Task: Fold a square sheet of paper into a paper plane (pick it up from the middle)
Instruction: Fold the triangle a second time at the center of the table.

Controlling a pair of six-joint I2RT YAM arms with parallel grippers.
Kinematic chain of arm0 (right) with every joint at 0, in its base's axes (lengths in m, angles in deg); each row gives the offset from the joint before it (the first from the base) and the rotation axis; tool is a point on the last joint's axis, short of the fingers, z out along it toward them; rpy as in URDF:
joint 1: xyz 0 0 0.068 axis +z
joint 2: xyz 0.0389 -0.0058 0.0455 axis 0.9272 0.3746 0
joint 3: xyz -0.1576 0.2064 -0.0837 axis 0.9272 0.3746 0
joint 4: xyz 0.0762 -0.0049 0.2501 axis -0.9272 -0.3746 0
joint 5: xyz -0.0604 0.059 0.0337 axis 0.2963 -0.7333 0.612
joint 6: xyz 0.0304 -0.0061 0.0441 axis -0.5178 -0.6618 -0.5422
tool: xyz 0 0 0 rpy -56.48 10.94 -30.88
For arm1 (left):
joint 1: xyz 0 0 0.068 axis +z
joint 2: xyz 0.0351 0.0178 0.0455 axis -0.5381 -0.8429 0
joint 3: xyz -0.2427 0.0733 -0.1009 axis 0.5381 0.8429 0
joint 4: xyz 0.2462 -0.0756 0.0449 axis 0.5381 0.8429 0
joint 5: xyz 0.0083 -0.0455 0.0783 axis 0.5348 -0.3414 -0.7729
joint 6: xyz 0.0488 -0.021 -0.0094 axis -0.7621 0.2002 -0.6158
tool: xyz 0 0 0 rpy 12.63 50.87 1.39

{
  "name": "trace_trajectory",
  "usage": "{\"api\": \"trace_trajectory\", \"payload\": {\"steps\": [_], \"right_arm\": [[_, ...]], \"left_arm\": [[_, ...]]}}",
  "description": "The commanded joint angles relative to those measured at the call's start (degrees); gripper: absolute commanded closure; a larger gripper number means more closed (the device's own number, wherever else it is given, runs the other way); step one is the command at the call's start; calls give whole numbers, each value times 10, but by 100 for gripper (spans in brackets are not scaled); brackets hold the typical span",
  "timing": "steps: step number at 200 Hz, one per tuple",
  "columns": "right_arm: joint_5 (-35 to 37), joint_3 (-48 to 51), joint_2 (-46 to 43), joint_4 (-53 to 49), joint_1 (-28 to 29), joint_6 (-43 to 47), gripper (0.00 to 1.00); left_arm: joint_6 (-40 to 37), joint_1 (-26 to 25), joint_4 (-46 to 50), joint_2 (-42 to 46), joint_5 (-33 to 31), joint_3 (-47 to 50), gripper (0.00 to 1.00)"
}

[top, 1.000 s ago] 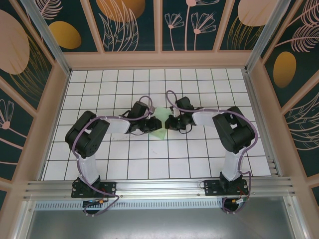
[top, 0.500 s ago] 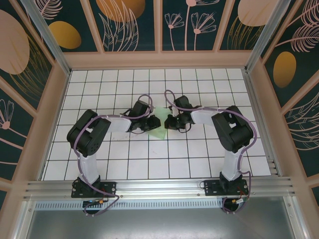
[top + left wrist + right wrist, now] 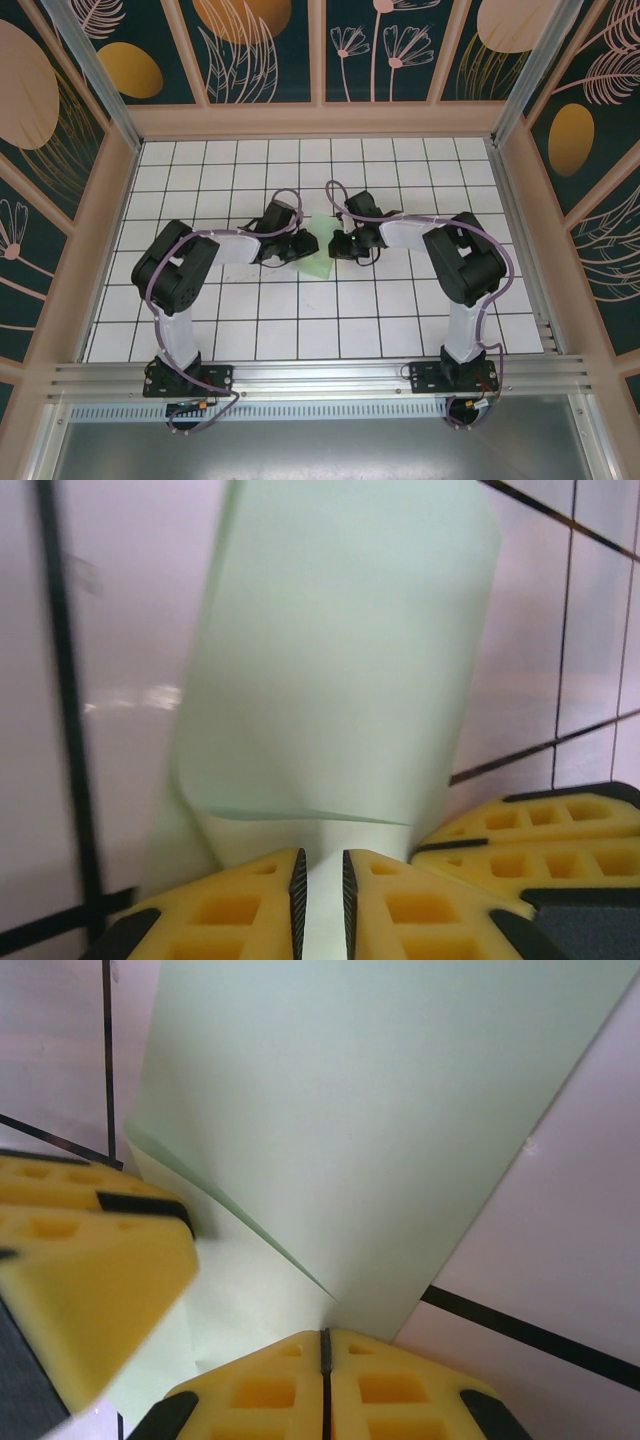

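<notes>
White gridded floor tiles (image 3: 300,330) are spreading under both arms, with leaf-patterned panels (image 3: 260,50) standing behind. The sheet of paper (image 3: 318,252), partly folded, is lying at the middle, reaching into both claws. The left gripper (image 3: 320,885) is poised over its curled edge, the fingers sitting almost together. The right gripper (image 3: 323,1352) is pressing fully together on a fold. From above, the wrists are covering much of the paper.

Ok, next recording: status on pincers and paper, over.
Left pincer part open over sheet of paper, thin gap. Right pincer shut on it. Sheet partly folded, curling off the tiles. Pincers crowd each other; nothing else close.
</notes>
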Motion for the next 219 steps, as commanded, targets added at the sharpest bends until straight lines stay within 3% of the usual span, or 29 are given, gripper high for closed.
{"api": "trace_trajectory", "payload": {"steps": [1,41,105,155,219], "right_arm": [[119,25,59,-55,-1,18,92],[118,24,61,-53,2,16,92],[117,23,63,-53,5,10,92],[117,27,66,-54,6,10,92],[123,28,76,-59,8,17,92]], "left_arm": [[1,24,26,15,-44,17,77],[-8,24,19,26,-46,11,77],[-30,5,-27,104,3,33,73],[-25,-10,-19,34,18,3,75],[-20,-7,30,-8,-56,-32,76]]}}
